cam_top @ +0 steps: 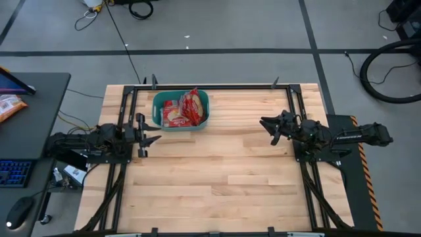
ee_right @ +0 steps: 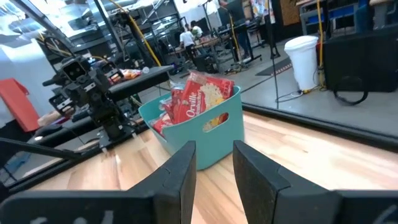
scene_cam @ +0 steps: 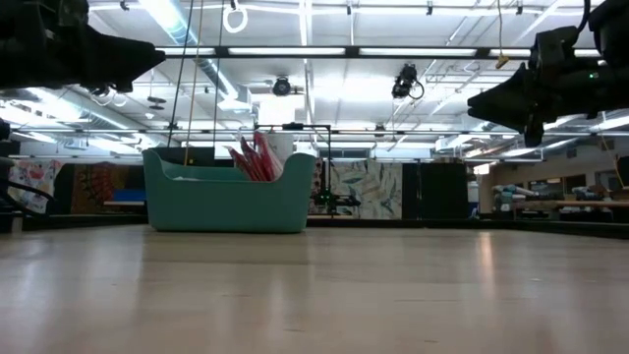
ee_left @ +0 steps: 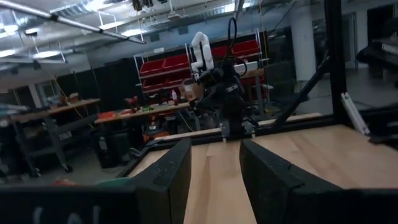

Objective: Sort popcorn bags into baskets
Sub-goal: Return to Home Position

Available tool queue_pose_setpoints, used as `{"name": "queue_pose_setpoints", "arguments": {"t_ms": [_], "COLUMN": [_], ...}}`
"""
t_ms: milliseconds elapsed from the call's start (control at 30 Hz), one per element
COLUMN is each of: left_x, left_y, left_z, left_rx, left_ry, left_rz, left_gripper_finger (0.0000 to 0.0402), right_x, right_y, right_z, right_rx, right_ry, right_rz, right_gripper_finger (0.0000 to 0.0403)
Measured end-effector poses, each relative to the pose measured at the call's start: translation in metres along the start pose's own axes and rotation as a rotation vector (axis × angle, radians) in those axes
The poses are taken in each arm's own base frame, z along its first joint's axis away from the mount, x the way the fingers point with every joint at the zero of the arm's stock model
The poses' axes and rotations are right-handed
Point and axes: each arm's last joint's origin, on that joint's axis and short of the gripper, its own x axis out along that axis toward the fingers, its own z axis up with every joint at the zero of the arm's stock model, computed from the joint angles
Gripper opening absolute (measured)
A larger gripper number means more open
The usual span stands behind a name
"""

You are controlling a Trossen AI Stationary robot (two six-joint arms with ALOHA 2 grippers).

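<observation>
Poking out of teal basket (cam_top: 156,105), red popcorn bags (cam_top: 187,110); left pincer (cam_top: 150,139), right pincer (cam_top: 268,130) released, empty

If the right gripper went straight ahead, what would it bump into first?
Probably the teal basket full of popcorn bags. It sits ahead of the open right gripper, with only bare table between.

Red-and-yellow popcorn bags (cam_top: 187,109), teal-green basket (cam_top: 158,99), pale wooden table (cam_top: 223,168)
</observation>
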Motion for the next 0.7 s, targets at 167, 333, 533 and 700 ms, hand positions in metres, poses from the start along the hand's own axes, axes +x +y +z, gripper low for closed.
{"name": "queue_pose_setpoints", "arguments": {"t_ms": [167, 333, 533, 700], "left_x": [0.0001, 0.0001, 0.0000, 0.0001], "left_y": [0.0004, 0.0006, 0.0007, 0.0006], "left_z": [0.0018, 0.0027, 0.0031, 0.0031], "left_rx": [0.066, 0.068, 0.064, 0.063], "left_ry": [-0.018, -0.028, -0.032, -0.031], "left_rz": [0.005, 0.007, 0.008, 0.008], "left_gripper_finger": [0.0141, 0.0141, 0.0141, 0.0142], "right_x": [0.0002, 0.0006, 0.0006, 0.0006], "right_y": [-0.0008, -0.0014, -0.0012, -0.0011], "right_z": [-0.0003, -0.0008, 0.0001, 0.0001], "right_rx": [-0.044, -0.074, -0.123, -0.124], "right_ry": [-0.007, -0.004, -0.011, -0.011], "right_rz": [-0.039, -0.056, -0.053, -0.053], "right_gripper_finger": [0.0110, 0.0110, 0.0110, 0.0110]}}
